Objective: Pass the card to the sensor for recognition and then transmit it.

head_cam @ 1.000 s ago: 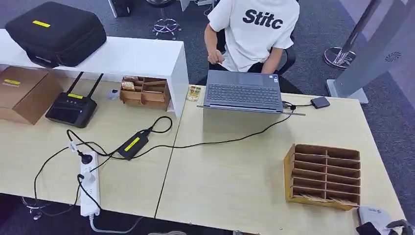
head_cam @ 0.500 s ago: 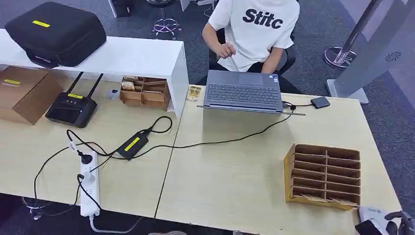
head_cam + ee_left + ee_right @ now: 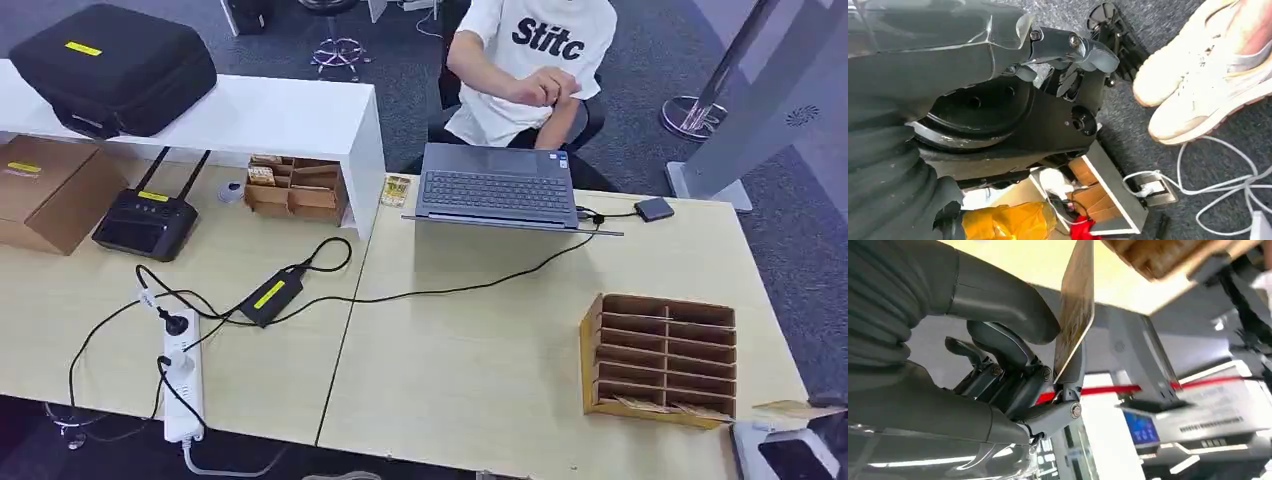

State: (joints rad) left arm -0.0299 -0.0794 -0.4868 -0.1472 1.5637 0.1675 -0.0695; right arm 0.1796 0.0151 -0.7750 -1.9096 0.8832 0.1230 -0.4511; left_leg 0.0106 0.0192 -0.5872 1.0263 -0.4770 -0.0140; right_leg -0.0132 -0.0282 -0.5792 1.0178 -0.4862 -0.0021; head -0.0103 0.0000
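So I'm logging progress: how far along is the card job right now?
Done: the card is out of the wooden sorter and pinched between the thumb and fingers of the right hand. In hand: it hangs by the table's corner, above the grey sensor. Left: passing it on. The left hand holds nothing.
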